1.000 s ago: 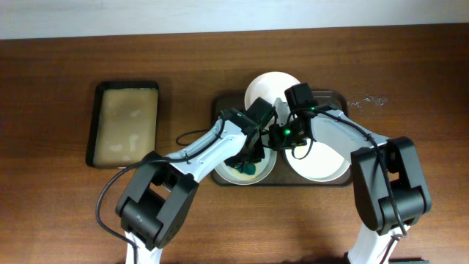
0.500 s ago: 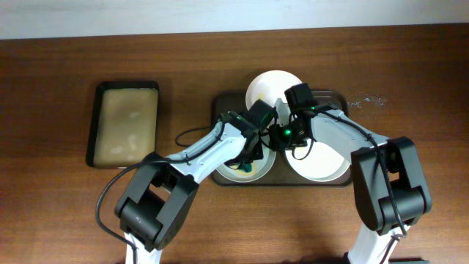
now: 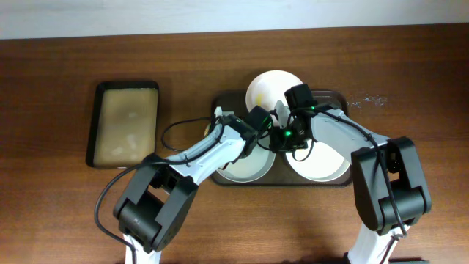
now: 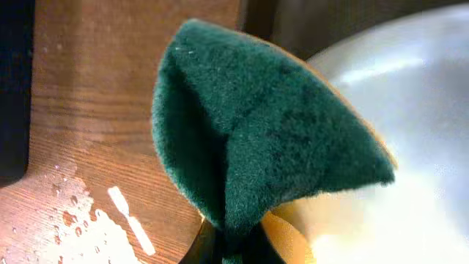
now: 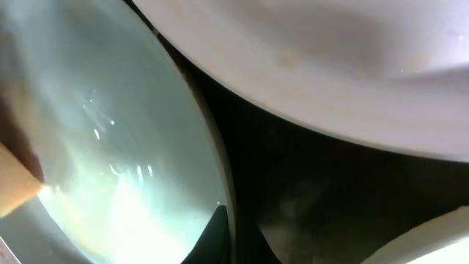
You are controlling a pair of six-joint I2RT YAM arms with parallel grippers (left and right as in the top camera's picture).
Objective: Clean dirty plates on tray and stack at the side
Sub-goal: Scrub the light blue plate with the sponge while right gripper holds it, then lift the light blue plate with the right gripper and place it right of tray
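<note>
Three white plates lie on the dark brown tray [image 3: 338, 97]: a left plate [image 3: 245, 167], a right plate [image 3: 322, 158] and a far plate [image 3: 265, 88] leaning on the back rim. My left gripper [image 3: 251, 138] is over the left plate's left edge, shut on a folded green sponge [image 4: 264, 132] with a yellow underside; the plate [image 4: 410, 110] shows beside it. My right gripper [image 3: 282, 141] is shut on the left plate's right rim. In the right wrist view the gripper [image 5: 233, 238] pinches that glossy plate [image 5: 95, 132], with the far plate [image 5: 330, 66] above and the tray floor [image 5: 293, 169] between.
A smaller black tray with tan lining [image 3: 126, 123] lies on the wooden table to the left. Water drops [image 4: 80, 220] sit on the wood beside the sponge, and more wet spots [image 3: 370, 100] lie right of the brown tray.
My left gripper has moved the sponge from the middle of the left plate to its left edge. Only a sliver of the sponge shows from overhead. The right gripper has held still.
</note>
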